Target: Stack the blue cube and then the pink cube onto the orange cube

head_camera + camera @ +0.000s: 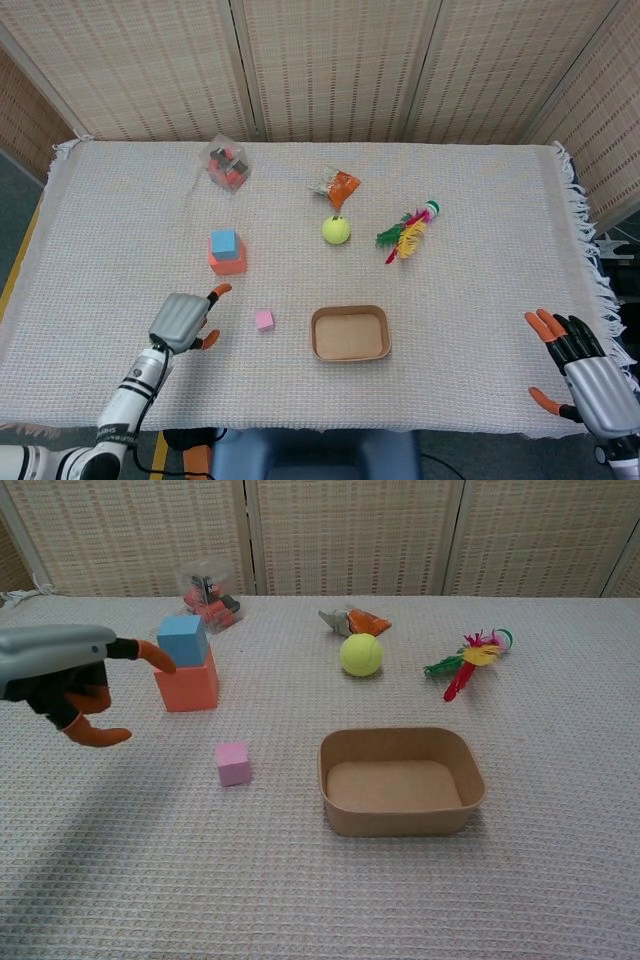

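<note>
Fingers (150, 656) of the left hand (182, 320) were spread and held nothing, and the pink cube (264, 320) lay just beside them, toward the cardboard tray (349, 352), while the blue cube (224, 243) sat on the orange cube (229, 263) and the right hand (583, 368), also empty with fingers apart, hung well beyond the tray.

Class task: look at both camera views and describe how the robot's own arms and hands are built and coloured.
The left hand has a ribbed grey back and dark fingers with orange tips. Its forearm is white with black bands. The right hand looks the same: a grey ribbed back, and black fingers tipped in orange.
</note>
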You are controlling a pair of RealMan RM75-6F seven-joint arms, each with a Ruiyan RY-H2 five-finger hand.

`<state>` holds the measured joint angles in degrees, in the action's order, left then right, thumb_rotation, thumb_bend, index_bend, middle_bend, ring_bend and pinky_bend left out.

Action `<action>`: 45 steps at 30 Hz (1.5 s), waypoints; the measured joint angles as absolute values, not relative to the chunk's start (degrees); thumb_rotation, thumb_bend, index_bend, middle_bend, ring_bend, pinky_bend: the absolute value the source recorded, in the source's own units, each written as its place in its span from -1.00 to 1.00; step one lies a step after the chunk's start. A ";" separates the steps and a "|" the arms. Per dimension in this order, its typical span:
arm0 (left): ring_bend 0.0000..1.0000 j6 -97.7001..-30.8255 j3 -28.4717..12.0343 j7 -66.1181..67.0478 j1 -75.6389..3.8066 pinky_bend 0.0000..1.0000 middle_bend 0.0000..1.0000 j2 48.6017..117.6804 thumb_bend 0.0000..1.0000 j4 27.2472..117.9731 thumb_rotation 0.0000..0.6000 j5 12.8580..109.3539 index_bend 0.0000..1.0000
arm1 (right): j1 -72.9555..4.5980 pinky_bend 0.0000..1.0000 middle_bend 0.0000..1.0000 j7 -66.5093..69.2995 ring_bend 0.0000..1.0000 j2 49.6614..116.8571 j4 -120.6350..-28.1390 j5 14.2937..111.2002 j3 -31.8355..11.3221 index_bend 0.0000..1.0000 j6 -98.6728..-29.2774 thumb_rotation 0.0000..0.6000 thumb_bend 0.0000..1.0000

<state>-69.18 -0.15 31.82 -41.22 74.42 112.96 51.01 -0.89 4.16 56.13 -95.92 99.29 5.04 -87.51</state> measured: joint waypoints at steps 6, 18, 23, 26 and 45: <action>1.00 -69.96 3.46 29.36 -37.02 1.00 1.00 76.17 -0.36 113.98 1.00 56.97 -0.80 | -1.01 -1.00 -1.00 4.41 -1.00 56.00 -95.86 101.68 6.17 -1.00 -87.35 1.00 -0.80; 1.00 -74.09 0.18 37.36 -35.78 1.00 1.00 89.35 -0.41 110.60 1.00 57.34 -0.73 | -1.15 -1.00 -1.00 7.14 -1.00 55.09 -94.80 104.36 7.43 -1.00 -88.42 1.00 -0.80; 1.00 -74.13 -3.62 44.33 -37.82 1.00 1.00 95.15 -0.41 106.19 1.00 51.14 -0.69 | -1.10 -1.00 -1.00 7.92 -1.00 54.78 -94.49 104.41 7.51 -1.00 -88.87 1.00 -0.80; 1.00 -73.92 -5.97 47.79 -39.57 1.00 1.00 98.48 -0.41 102.45 1.00 47.83 -0.68 | -0.99 -1.00 -1.00 8.50 -1.00 54.57 -94.36 104.16 7.44 -1.00 -89.25 1.00 -0.80; 1.00 -73.07 -10.17 52.45 -43.90 1.00 1.00 105.57 -0.41 89.32 1.00 43.00 -0.25 | -0.78 -1.00 -1.00 10.40 -1.00 53.85 -93.74 103.50 7.21 -1.00 -89.96 1.00 -0.80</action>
<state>-73.07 -10.17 52.45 -43.90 105.57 89.32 43.00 -0.78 10.40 53.85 -93.74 103.50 7.21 -89.96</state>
